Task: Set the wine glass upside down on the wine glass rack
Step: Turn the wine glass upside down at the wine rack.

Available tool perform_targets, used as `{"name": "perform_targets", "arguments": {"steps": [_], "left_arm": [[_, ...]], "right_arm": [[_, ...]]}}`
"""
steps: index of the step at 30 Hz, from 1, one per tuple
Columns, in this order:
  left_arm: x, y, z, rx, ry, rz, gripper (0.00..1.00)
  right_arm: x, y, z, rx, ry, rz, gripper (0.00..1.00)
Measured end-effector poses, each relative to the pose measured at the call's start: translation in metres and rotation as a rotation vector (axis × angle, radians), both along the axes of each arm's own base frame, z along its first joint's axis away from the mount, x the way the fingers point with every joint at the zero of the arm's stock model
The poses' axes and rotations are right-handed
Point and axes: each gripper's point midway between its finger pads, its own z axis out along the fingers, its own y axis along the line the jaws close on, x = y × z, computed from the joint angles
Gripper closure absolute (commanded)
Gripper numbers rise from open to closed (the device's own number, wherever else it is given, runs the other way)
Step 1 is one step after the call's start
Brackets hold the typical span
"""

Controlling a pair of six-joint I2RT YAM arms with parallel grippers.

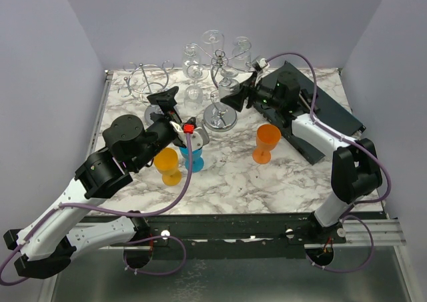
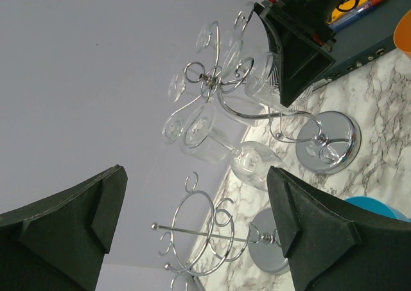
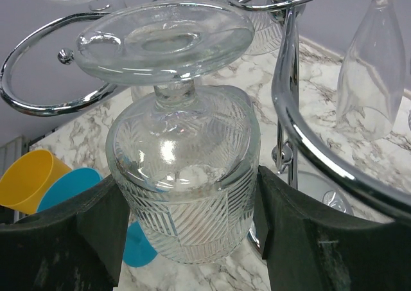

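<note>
A clear cut-pattern wine glass (image 3: pixel 186 194) is held upside down, its foot (image 3: pixel 164 40) on top and level with a chrome ring (image 3: pixel 38 98) of the wine glass rack (image 1: pixel 220 119). My right gripper (image 3: pixel 186 214) is shut on the bowl, with a finger on each side; in the top view it (image 1: pixel 235 97) is beside the rack's pole. The held glass also shows in the left wrist view (image 2: pixel 262 79). Several other clear glasses hang on the rack (image 2: pixel 218 85). My left gripper (image 1: pixel 167 97) is open and empty, left of the rack; it also shows in the left wrist view (image 2: pixel 196 172).
A second, empty chrome rack (image 1: pixel 148 82) stands at the back left and shows between the left fingers (image 2: pixel 205 233). An orange cup (image 1: pixel 267 142), a yellow cup (image 1: pixel 167 165) and a blue cup (image 1: pixel 192 157) stand on the marble table. A dark case (image 1: pixel 327 109) lies at the right.
</note>
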Motion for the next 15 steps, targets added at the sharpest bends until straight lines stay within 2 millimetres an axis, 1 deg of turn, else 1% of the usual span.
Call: {"name": "perform_targets", "arguments": {"steps": [8, 15], "left_arm": [[0.0, 0.0, -0.002, 0.004, 0.003, 0.0, 0.01], [0.0, -0.001, -0.004, 0.009, 0.006, 0.0, 0.01]], "right_arm": [[-0.003, 0.004, -0.001, 0.017, 0.006, -0.008, 0.99], [-0.009, 0.021, 0.0, 0.017, -0.004, -0.027, 0.99]]}}
